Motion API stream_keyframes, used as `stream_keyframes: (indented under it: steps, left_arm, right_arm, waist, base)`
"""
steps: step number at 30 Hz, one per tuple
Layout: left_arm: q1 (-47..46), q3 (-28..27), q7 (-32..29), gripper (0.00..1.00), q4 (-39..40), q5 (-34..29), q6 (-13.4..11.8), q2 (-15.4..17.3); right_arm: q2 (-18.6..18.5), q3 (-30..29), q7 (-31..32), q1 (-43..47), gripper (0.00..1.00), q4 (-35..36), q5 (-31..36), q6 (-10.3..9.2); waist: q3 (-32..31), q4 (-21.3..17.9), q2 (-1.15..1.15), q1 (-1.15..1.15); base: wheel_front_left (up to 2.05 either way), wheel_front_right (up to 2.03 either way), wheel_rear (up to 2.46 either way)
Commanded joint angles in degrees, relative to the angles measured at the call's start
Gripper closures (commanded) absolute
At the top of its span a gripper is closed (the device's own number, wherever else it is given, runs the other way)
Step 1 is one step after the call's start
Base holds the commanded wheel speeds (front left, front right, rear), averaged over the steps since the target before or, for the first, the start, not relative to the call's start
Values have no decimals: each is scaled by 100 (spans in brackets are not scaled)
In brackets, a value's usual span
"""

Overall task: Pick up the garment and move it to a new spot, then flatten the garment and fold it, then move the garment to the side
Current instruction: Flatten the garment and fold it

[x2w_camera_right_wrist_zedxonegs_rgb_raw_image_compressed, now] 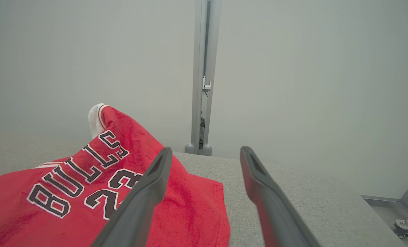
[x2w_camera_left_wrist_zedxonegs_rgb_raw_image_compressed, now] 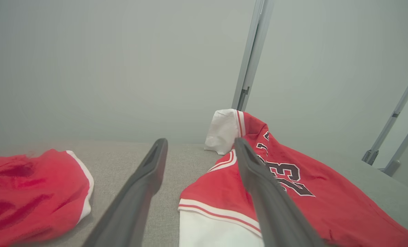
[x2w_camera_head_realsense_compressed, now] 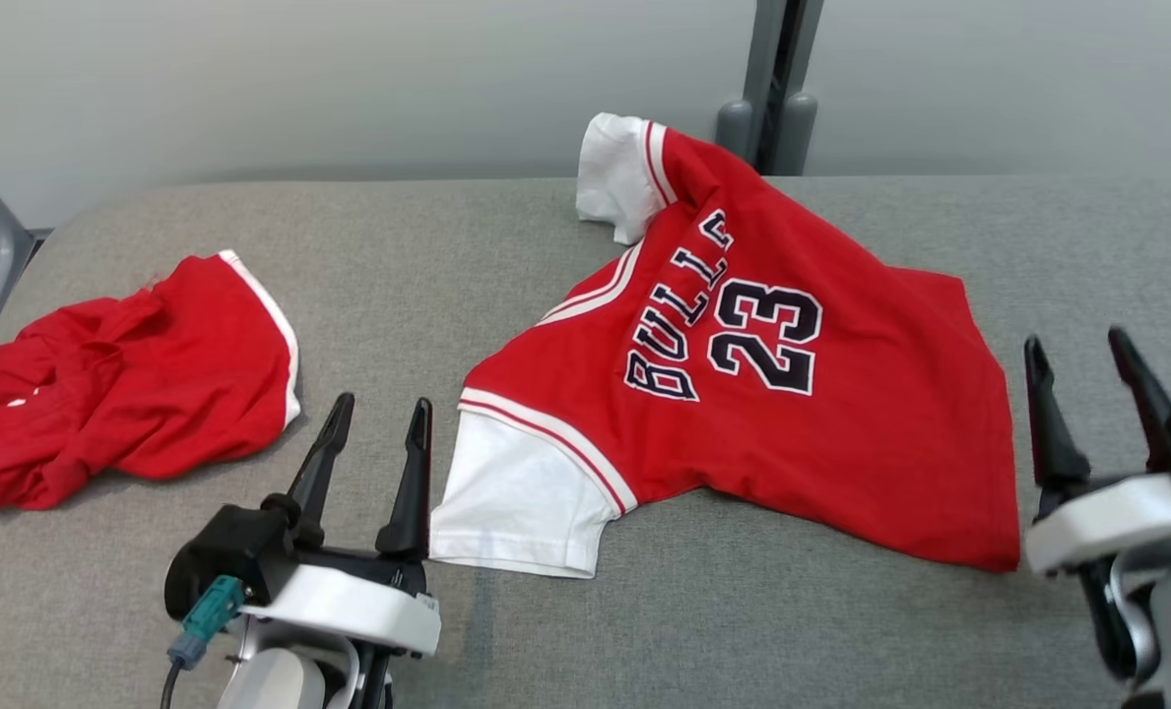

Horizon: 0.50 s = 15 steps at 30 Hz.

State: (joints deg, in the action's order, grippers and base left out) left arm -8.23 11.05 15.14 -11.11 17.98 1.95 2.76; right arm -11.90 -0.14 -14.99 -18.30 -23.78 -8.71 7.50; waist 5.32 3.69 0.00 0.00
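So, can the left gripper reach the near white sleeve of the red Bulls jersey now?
Probably yes: the open left gripper is right beside that white sleeve, and nothing lies between them on the grey cloth surface.

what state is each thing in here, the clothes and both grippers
jersey: unfolded, print side up, rumpled, far end humped up
red heap: crumpled, lying apart from the jersey
left gripper: open, empty, at the jersey's left edge
right gripper: open, empty, at the jersey's right edge
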Motion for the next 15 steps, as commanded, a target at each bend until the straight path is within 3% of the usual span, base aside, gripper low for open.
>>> stream_keyframes:
  steps: [1,8,15]
  left_arm:
    - [86,-26,-2,0,-60,-48,-17,24]
    - [220,-1,-2,0,-315,-201,-100,25]
    - [285,33,-2,0,-424,-271,-75,24]
  right_arm:
    - [91,-117,-30,179,0,154,87,-1]
    - [686,-658,-30,975,0,675,289,-1]
    - [826,-666,-30,1147,0,684,374,-1]
  waist:
    - [-79,-66,0,0]
    - [-203,-134,0,0]
    - [-243,-142,0,0]
  base:
    - [0,0,0]
    - [0,0,0]
    - [0,0,0]
